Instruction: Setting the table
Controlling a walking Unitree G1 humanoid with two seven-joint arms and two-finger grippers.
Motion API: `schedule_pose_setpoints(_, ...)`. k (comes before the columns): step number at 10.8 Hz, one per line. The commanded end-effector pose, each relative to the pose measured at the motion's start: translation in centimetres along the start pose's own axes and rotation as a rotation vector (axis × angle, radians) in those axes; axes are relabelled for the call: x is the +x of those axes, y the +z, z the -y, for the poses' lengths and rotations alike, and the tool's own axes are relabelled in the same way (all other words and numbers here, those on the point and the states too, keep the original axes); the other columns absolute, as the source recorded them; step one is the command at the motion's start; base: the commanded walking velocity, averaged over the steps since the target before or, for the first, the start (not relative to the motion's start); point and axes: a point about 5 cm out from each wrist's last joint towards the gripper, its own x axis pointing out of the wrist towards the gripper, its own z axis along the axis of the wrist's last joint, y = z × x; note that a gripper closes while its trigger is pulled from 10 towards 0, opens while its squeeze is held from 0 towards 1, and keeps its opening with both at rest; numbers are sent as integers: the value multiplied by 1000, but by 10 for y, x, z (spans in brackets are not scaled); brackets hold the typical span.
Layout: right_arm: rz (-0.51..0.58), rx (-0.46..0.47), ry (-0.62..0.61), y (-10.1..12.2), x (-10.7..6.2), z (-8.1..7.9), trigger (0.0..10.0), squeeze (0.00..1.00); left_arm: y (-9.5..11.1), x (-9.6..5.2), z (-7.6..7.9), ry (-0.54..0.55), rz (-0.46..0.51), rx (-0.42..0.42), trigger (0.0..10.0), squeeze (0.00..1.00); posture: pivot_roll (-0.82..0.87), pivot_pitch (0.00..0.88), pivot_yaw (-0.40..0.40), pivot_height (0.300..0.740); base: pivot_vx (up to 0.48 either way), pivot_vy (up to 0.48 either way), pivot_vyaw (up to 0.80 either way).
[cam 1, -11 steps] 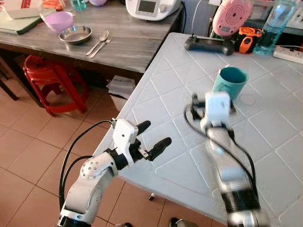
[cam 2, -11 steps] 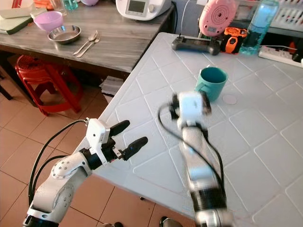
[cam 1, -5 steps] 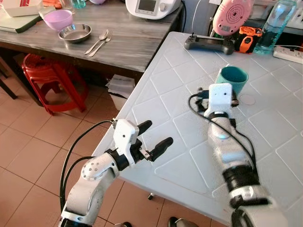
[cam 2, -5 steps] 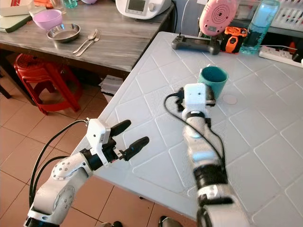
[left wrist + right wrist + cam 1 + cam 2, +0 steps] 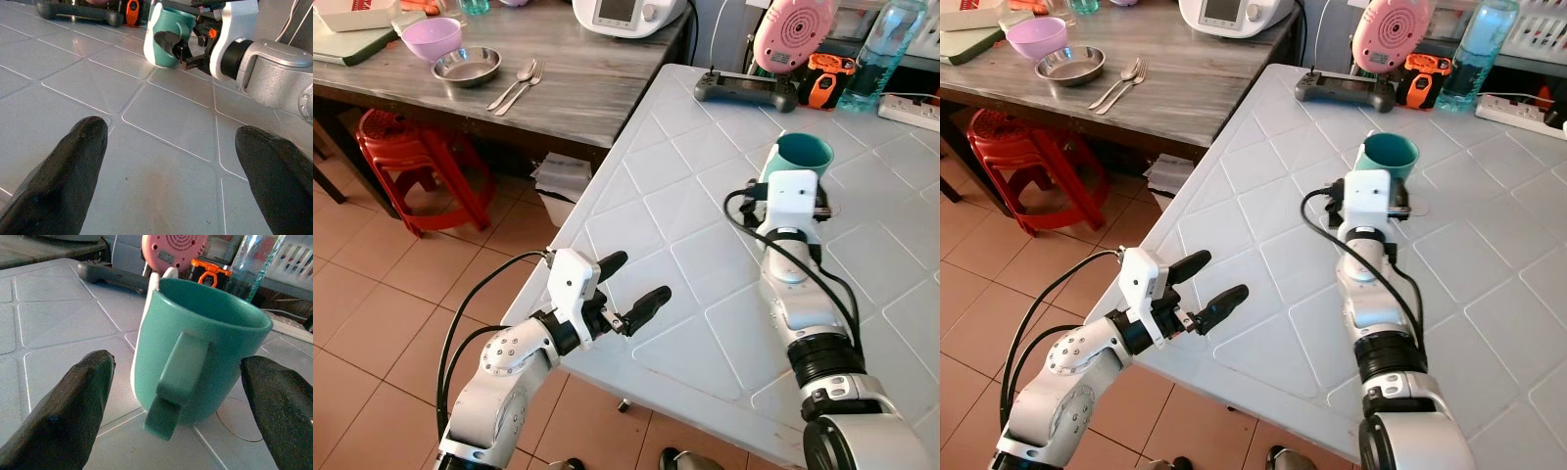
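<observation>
Teal mug [image 5: 195,352] stands between right gripper's [image 5: 181,382] spread fingers [image 5: 73,416] — already nudged.

No text, brand, number or sign can be read anywhere. The white appliance [image 5: 628,17] on the wooden table has a small screen, but nothing on it resolves. The pink device [image 5: 182,250] behind the mug carries a small label — too blurred to make out. The bottle [image 5: 884,51] and the orange-and-black tool [image 5: 826,78] show no legible lettering either.
</observation>
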Motion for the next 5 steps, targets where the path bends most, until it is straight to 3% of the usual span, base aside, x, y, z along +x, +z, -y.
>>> schedule_pose_setpoints(1,5,10,-21,-1,-1,4,10000,0,2,-2,2,0,3,-2,10000,0,-17,184,16,740,0,0,0)
schedule_pose_setpoints(3,3,-4,-40,-5,-3,9,10000,0,2,-1,2,-3,6,-1,10000,0,-17,182,19,740,0,0,0)
schedule_pose_setpoints(4,4,-5,-46,-6,-2,10,9137,0,2,-1,2,-4,8,-1,10000,0,-17,182,19,740,0,0,0)
schedule_pose_setpoints(5,9,-9,-52,-5,-1,11,3686,0,4,0,4,-24,20,-7,10000,0,-17,182,19,740,0,0,0)
